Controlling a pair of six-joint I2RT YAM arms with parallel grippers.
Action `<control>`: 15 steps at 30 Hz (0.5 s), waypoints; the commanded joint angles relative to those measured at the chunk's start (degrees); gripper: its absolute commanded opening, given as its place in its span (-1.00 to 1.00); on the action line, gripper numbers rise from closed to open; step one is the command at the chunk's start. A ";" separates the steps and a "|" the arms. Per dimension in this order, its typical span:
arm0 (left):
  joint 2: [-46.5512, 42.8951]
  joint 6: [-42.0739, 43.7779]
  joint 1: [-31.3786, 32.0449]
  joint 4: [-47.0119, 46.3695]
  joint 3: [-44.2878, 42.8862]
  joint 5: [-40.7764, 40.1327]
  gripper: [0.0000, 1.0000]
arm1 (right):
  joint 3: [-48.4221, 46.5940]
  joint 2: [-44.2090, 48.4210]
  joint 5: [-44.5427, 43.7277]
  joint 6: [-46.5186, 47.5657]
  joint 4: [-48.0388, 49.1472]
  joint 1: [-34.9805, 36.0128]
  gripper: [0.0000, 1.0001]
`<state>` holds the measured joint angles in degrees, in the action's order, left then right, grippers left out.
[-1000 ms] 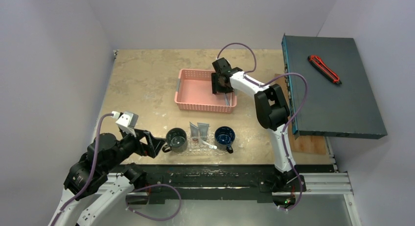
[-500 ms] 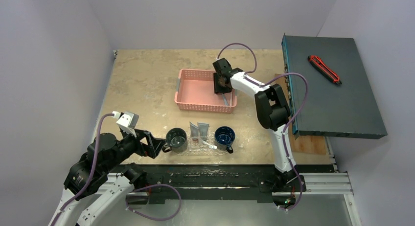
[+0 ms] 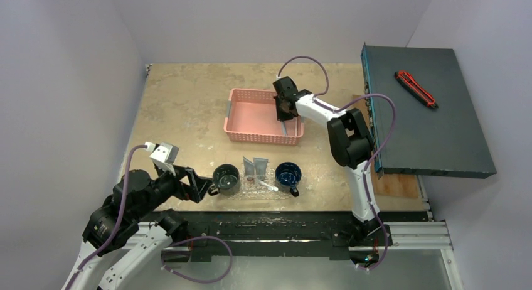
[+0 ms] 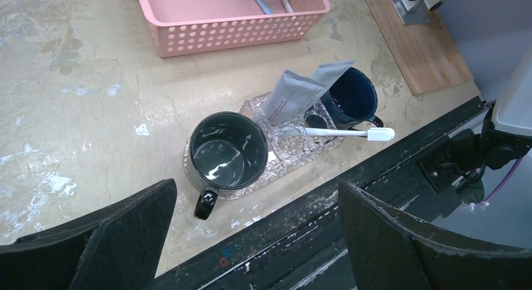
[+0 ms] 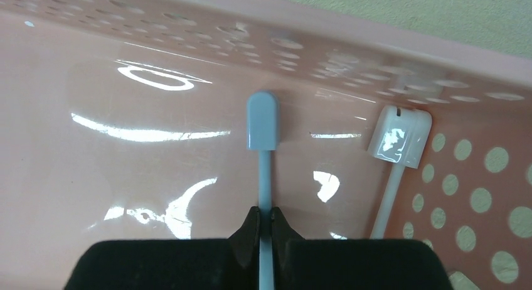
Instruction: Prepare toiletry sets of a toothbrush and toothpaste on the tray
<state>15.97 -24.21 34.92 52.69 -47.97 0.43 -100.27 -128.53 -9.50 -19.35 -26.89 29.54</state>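
Pinching the thin stem of a blue-grey toothbrush (image 5: 262,120) between the right jaws, pressed almost together around it. Gripping well back from the rounded head, probably to keep the narrow stem centred for a lift. Reaching down inside the pink basket (image 5: 389,58), close to its perforated end wall, with the brush head pointing toward the far wall. Leaving a second, white toothbrush (image 5: 399,136) lying just beside, against the holed wall and apart from the grip, likely so as to take one brush at a time.

Holding the left jaws spread wide, gripping nothing, hanging above the near edge of the bench (image 4: 81,95). Seemingly keeping out of the way while overlooking the drop zone.

Lying on the bench between basket and near edge: the tray (image 4: 248,188). Carrying a grey mug (image 4: 224,153) at its left end, with a dark blue mug (image 4: 352,95) at its right end. Bearing two silver-grey tubes (image 4: 295,92) between the mugs, seeming to lean toward the blue one. Bearing also one white-handled brush (image 4: 342,134), lying crosswise with its head sticking out past the tray's edge.

Judging from this: two tubes but only one brush on the tray, hence fetching another from the basket. Calling next for a straight lift clear of the basket wall, minding so slender a stem twisting or slipping in the pinch.
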 commanded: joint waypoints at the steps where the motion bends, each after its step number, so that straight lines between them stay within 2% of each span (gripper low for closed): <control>1: 0.82 1.61 -0.36 -2.89 0.15 0.61 1.00 | 2.34 4.23 0.10 0.96 -0.01 1.37 -1.00; 15: 0.89 1.52 -0.38 -2.86 0.14 0.51 1.00 | 3.17 14.93 -1.29 3.05 4.24 4.43 -1.00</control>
<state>16.16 -24.21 34.87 51.92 -47.97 0.45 -97.25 -118.61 -9.52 -18.26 -25.65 33.10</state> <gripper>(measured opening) 0.998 0.016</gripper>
